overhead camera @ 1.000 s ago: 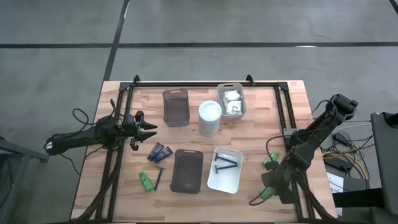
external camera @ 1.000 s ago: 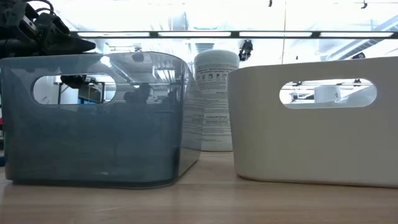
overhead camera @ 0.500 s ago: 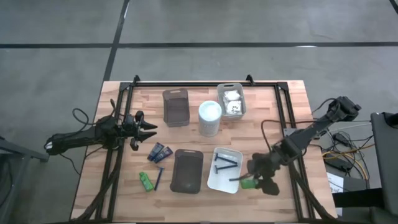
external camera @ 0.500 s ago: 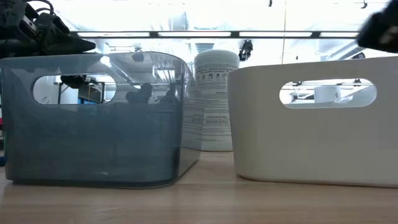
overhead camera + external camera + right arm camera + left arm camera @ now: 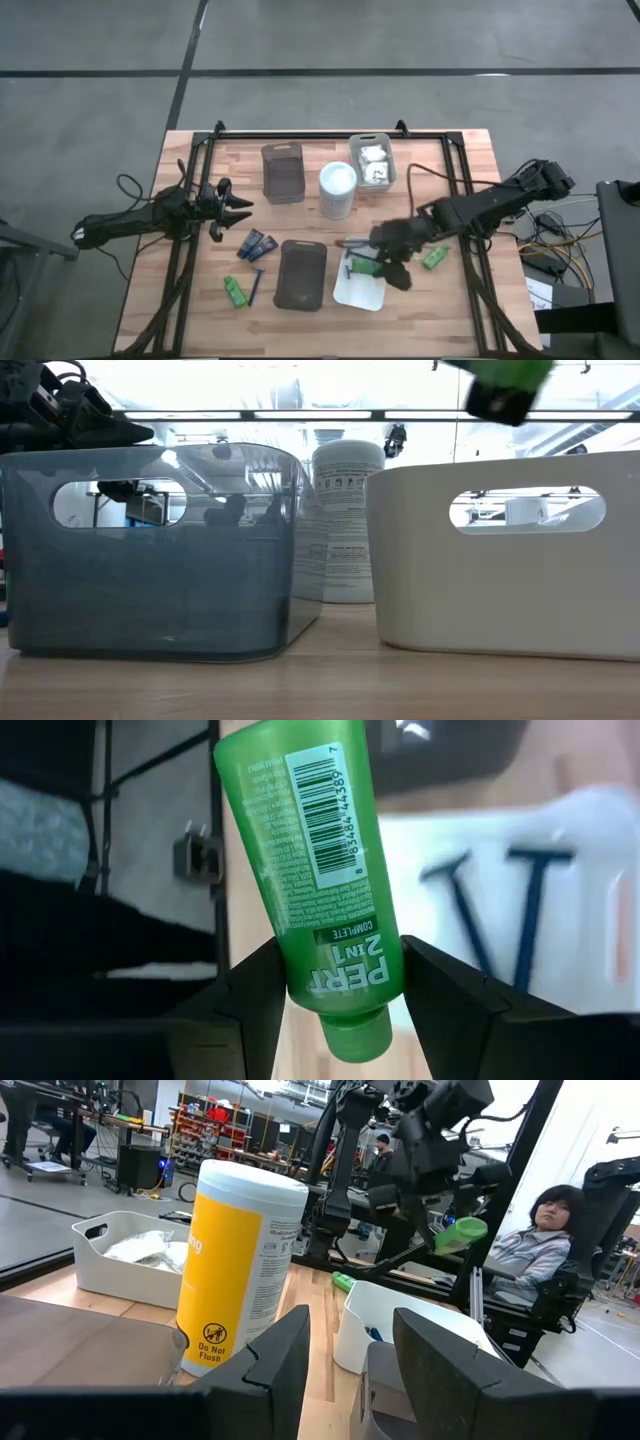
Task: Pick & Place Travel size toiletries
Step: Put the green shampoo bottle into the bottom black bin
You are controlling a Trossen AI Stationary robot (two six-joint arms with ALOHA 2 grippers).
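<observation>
The right arm reaches in low from the table's right edge, its right gripper [image 5: 385, 268] above the white tray [image 5: 362, 291], with both fingers [image 5: 250, 995] closed on a bright green bottle [image 5: 318, 875] whose barcode label and "Pert 2 in 1" print face the wrist camera, cap end toward the wrist. Two dark razors [image 5: 500, 900] lie in the tray below. The left arm waits at the table's left edge, the left gripper [image 5: 235, 213] partly open and holding nothing. A second green bottle [image 5: 434, 259] lies on the table right of the tray; a third [image 5: 234, 291] lies near left beside a razor [image 5: 257, 284], with two navy tubes [image 5: 257, 244] just beyond. A white wipes canister [image 5: 338, 190] stands mid-table between a grey tray [image 5: 283, 172] and a far tray of packets [image 5: 372, 162]; another grey tray [image 5: 301, 273] sits left of the white one.
</observation>
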